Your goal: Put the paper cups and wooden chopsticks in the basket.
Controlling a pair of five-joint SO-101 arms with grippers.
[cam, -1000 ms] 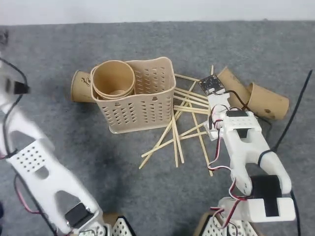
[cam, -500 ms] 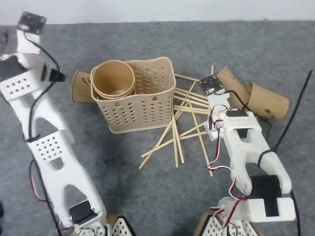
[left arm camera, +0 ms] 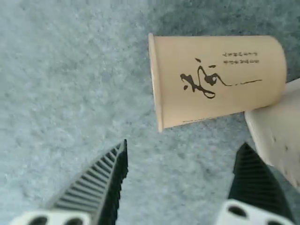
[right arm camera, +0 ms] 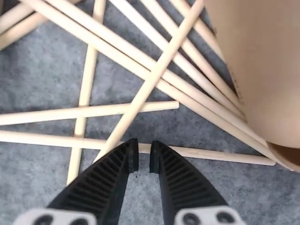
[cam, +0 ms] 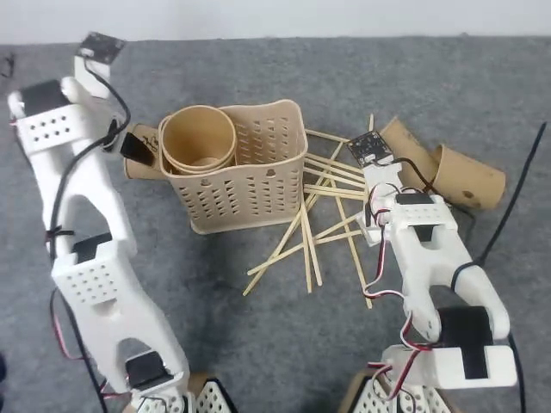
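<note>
A paper cup (left arm camera: 218, 79) lies on its side on the grey carpet, touching the beige basket (left arm camera: 276, 136). My left gripper (left arm camera: 183, 147) hovers open just short of it, fingers apart and empty. From above, that cup (cam: 139, 159) rests against the basket's (cam: 258, 185) left wall, and two stacked cups (cam: 198, 138) stand inside. Wooden chopsticks (cam: 318, 215) lie scattered to the basket's right. My right gripper (right arm camera: 142, 157) is shut and empty, low over crossed chopsticks (right arm camera: 154, 79), with a cup (right arm camera: 253, 61) beside it. Two more cups (cam: 405, 146) (cam: 469, 176) lie at the right.
The right arm (cam: 417, 228) stands over the right end of the chopstick pile. The left arm (cam: 82, 189) runs up the left side of the carpet. Open carpet lies in front of the basket and along the back.
My left arm has swung in from the far left edge toward the basket and now has its open gripper at the lying cup. The right arm has not moved.
</note>
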